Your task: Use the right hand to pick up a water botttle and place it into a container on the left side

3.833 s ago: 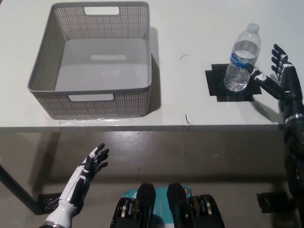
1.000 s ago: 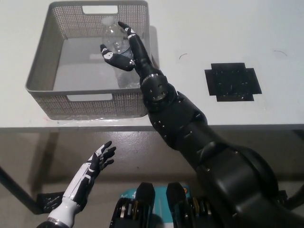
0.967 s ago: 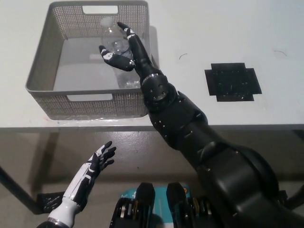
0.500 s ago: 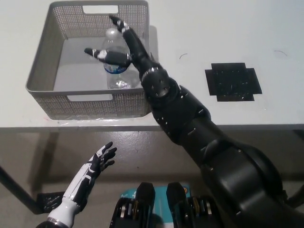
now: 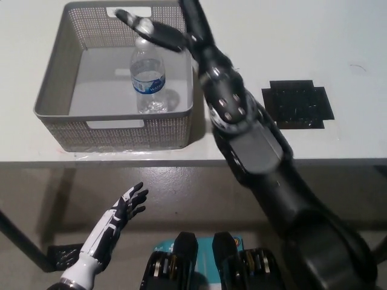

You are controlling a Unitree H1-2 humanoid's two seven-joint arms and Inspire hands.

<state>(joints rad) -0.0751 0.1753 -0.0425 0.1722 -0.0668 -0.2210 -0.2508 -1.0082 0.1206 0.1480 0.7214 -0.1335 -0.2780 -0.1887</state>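
Head view: the right hand (image 5: 162,31) is off the water bottle (image 5: 148,74) now, where half a second ago it was still over it, already open. Its fingers are spread wide and holding nothing, lifted above the bottle's cap near the far wall of the basket (image 5: 53,81). The bottle stands upright on its own on the basket floor, toward the right-hand side, label facing the camera. The black square of tape (image 5: 296,104) on the table (image 5: 290,48), where the bottle stood earlier, lies bare. That reads as the placement done, with only the arm's retreat left. The left hand (image 5: 121,210) rests low at the lower left, below the table edge, fingers apart and empty.
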